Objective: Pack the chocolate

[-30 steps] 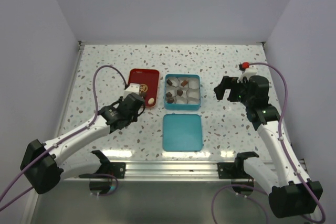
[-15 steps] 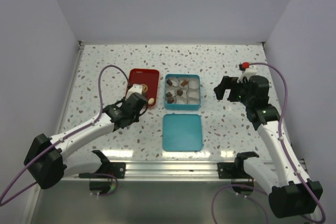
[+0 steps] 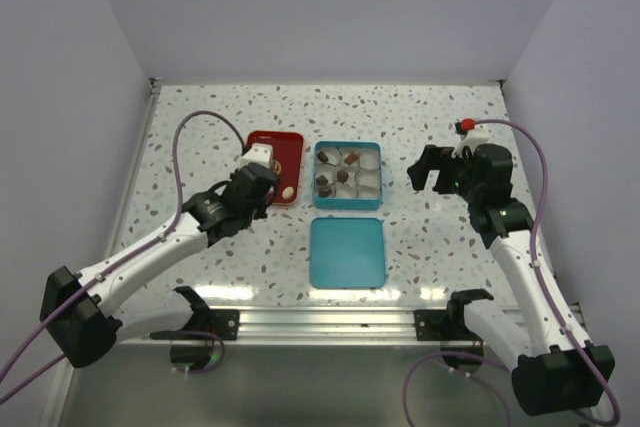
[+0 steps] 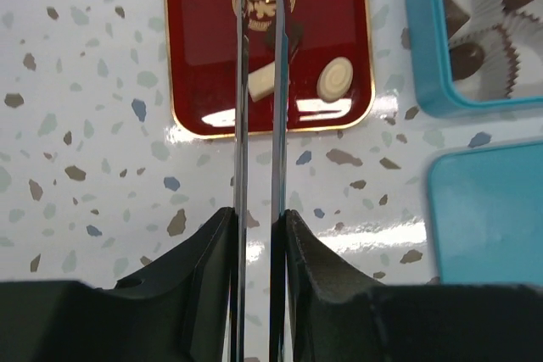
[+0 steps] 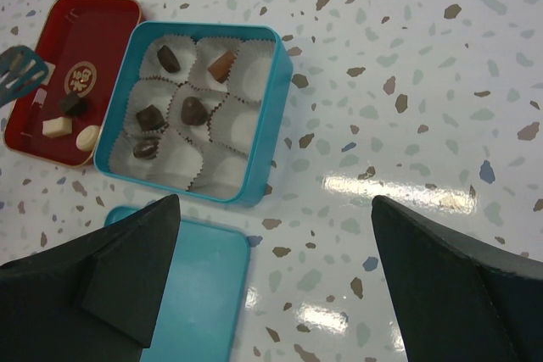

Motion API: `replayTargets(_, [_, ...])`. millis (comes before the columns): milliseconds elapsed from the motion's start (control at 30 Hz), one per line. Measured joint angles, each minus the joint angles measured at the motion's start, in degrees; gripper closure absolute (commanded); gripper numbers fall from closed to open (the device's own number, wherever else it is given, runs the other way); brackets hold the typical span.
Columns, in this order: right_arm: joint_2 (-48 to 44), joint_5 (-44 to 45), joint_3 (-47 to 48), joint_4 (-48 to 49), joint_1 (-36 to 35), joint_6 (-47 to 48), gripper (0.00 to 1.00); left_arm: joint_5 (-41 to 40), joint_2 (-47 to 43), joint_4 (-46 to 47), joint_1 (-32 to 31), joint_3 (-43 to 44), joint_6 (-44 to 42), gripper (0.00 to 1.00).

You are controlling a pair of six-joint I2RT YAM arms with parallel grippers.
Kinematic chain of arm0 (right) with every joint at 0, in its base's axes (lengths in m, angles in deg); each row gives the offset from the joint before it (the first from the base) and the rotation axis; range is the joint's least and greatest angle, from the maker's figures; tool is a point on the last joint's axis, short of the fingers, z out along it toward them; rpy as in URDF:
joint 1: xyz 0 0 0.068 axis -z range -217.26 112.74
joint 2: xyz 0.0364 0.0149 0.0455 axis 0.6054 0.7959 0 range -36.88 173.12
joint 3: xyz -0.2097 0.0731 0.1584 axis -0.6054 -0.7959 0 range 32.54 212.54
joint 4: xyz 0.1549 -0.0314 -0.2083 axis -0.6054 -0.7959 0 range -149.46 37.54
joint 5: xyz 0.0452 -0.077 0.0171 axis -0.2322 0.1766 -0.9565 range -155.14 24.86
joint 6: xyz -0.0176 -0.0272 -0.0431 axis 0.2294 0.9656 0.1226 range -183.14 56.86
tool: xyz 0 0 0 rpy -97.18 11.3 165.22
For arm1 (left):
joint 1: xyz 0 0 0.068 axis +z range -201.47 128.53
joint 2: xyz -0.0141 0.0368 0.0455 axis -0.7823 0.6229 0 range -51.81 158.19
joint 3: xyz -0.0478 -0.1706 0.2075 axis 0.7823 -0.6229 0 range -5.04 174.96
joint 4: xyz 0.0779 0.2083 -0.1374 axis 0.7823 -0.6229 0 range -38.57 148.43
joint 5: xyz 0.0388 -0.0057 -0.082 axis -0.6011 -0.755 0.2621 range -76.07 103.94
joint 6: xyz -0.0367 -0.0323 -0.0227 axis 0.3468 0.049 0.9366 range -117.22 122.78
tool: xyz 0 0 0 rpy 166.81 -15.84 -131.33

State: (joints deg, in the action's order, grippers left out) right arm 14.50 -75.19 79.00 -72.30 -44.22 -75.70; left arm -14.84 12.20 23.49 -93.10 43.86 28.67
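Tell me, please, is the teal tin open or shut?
Open: the lid lies flat beside the tin, leaving its paper cups exposed.

Chocolate [image 5: 194, 111] in two lots, five pieces in teal tin [image 5: 265, 116] cups, four dark, one tan piece [image 5: 222, 63], three on red tray [image 5: 93, 27]: dark cube [image 5: 74, 105], cream bar [image 5: 55, 128], cream oval [image 5: 88, 136]

In the top view, the tray [image 3: 288, 147] is set on the bench [image 3: 200, 117] left of centre, with the tin [image 3: 347, 206] just beside it on the right. The lid [image 3: 347, 252] is laid just below the tin. Five chocolate pieces [image 5: 194, 110] are seated in the tin; three loose pieces [image 4: 335, 80] are found at the tray's lower end.
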Motion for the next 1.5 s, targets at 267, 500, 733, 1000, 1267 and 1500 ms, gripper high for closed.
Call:
replayTargets(267, [0.0, 0.0, 0.0, 0.0, 0.0, 0.0, 0.01, 0.7, 5.8, 3.0, -0.3, 10.9, -4.0, 0.73])
replayTargets(500, [0.0, 0.0, 0.0, 0.0, 0.0, 0.0, 0.01, 2.7, 15.5, 6.6, -5.0, 18.7, -5.8, 0.74])
replayTargets(733, [0.0, 0.0, 0.0, 0.0, 0.0, 0.0, 0.01, 6.6, 27.0, 9.6, -10.7, 27.6, -7.1, 0.73])
replayTargets(1000, [0.0, 0.0, 0.0, 0.0, 0.0, 0.0, 0.01, 9.2, 31.9, 11.8, -12.4, 30.7, -7.5, 0.74])
replayTargets(1267, [0.0, 0.0, 0.0, 0.0, 0.0, 0.0, 0.01, 8.7, 33.6, 11.8, -12.4, 30.7, -7.5, 0.73])
replayTargets(1500, [0.0, 0.0, 0.0, 0.0, 0.0, 0.0, 0.01, 8.7, 34.9, 12.0, -12.5, 30.7, -7.5, 0.64])
